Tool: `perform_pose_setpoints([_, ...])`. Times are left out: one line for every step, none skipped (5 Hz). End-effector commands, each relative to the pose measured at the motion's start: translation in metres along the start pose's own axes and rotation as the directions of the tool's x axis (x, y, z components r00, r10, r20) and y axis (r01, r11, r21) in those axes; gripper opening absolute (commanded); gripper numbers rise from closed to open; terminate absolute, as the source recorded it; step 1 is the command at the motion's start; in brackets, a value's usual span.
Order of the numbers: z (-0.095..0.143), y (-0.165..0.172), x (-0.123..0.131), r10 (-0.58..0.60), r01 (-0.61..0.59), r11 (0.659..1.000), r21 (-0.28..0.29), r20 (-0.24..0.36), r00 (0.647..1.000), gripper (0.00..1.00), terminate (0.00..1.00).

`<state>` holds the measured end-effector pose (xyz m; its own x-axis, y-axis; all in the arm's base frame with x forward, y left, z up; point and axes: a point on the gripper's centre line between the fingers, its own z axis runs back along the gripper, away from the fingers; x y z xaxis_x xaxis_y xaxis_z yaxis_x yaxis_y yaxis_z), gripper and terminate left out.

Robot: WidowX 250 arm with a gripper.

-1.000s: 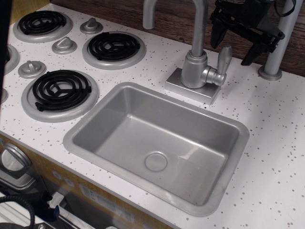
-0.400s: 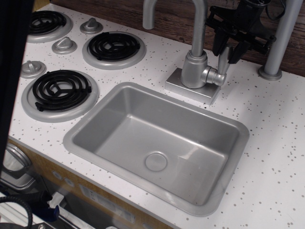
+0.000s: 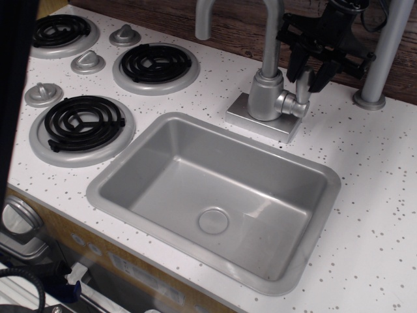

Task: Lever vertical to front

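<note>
The lever (image 3: 302, 90) is a small silver-grey paddle standing upright on the right side of the faucet base (image 3: 265, 96), joined to it by a short stub. My black gripper (image 3: 306, 73) reaches down from the upper right. Its two fingers (image 3: 293, 65) sit close against either side of the lever's upper part and its tip shows between them. The jaws look closed onto the lever. The tall curved spout (image 3: 270, 32) rises just left of the gripper.
The grey sink basin (image 3: 215, 195) lies in front of the faucet. Stove burners (image 3: 155, 65) and small knobs (image 3: 88, 62) are at the left. A grey post (image 3: 381, 59) stands at the right of the gripper, by the wooden back wall.
My gripper has come down and to the left from beside the lever. Its fingers now straddle the lever closely. The lever still stands upright.
</note>
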<state>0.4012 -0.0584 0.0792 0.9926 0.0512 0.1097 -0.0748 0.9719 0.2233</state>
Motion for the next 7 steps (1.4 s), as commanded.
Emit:
perform_pose_setpoints([0.025, 0.001, -0.016, 0.036, -0.036, 0.999, -0.029, 0.033, 0.999, 0.0, 0.0])
perform_pose_setpoints([0.012, 0.0, -0.02, 0.046, -0.044, 0.996, -0.076, 0.022, 0.999, 0.0, 0.0])
perform_pose_setpoints([0.001, -0.001, -0.021, 0.044, -0.042, 0.992, -0.115, 0.016, 0.999, 0.0, 0.0])
perform_pose_setpoints([-0.004, -0.002, -0.022, 0.042, -0.04, 0.991, -0.13, 0.014, 0.999, 0.0, 0.0])
perform_pose_setpoints([-0.005, -0.002, -0.022, 0.044, -0.041, 0.99, -0.132, 0.016, 0.999, 0.0, 0.0])
perform_pose_setpoints([-0.01, -0.002, -0.023, 0.046, -0.044, 0.988, -0.15, 0.01, 0.999, 0.0, 0.0])
perform_pose_setpoints([-0.01, -0.002, -0.021, 0.039, -0.038, 0.989, -0.146, 0.006, 0.999, 0.0, 0.0])
